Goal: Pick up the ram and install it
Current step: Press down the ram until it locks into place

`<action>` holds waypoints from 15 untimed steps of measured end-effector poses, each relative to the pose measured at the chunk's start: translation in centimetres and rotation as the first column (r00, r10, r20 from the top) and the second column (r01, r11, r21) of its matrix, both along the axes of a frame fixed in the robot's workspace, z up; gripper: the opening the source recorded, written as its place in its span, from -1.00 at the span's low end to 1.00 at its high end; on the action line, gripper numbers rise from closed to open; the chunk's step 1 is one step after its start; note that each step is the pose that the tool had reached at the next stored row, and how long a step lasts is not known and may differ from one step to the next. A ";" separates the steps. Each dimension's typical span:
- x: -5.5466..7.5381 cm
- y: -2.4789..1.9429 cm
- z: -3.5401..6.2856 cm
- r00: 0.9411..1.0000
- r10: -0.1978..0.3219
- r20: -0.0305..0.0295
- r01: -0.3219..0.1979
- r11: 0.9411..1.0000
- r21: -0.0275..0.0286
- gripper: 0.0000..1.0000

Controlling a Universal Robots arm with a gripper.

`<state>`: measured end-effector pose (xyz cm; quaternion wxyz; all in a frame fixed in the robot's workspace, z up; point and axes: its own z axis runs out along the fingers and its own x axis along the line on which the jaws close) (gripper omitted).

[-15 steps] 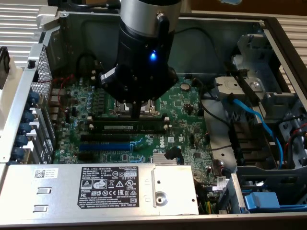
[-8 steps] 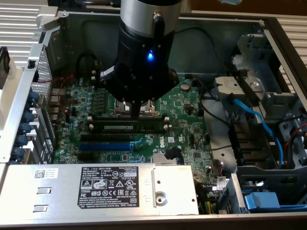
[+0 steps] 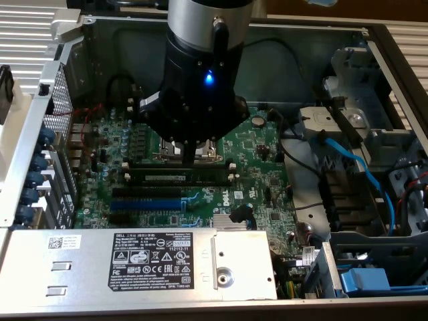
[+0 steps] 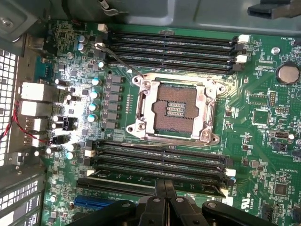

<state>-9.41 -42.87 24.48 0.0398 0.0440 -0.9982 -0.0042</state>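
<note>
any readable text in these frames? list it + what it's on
"DELL" - black label on the grey power supply.
DELL logo - motherboard, beside the blue slot.
"BATTERY" - motherboard print under the coin cell, barely legible.
Remaining label lines, silkscreen, ram sticker: too small to read.

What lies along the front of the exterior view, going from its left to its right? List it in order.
Metal bracket with two slots → black Dell label → round lock on the silver cover → blue plastic block.
</note>
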 end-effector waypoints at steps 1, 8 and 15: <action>0.0 -0.06 0.00 1.000 -0.003 0.000 0.003 1.000 0.000 -0.80; 0.0 -0.08 0.05 1.000 -0.024 0.013 0.024 1.000 -0.001 -0.80; 0.0 -0.17 0.14 0.999 -0.037 0.015 0.037 0.999 -0.001 -0.80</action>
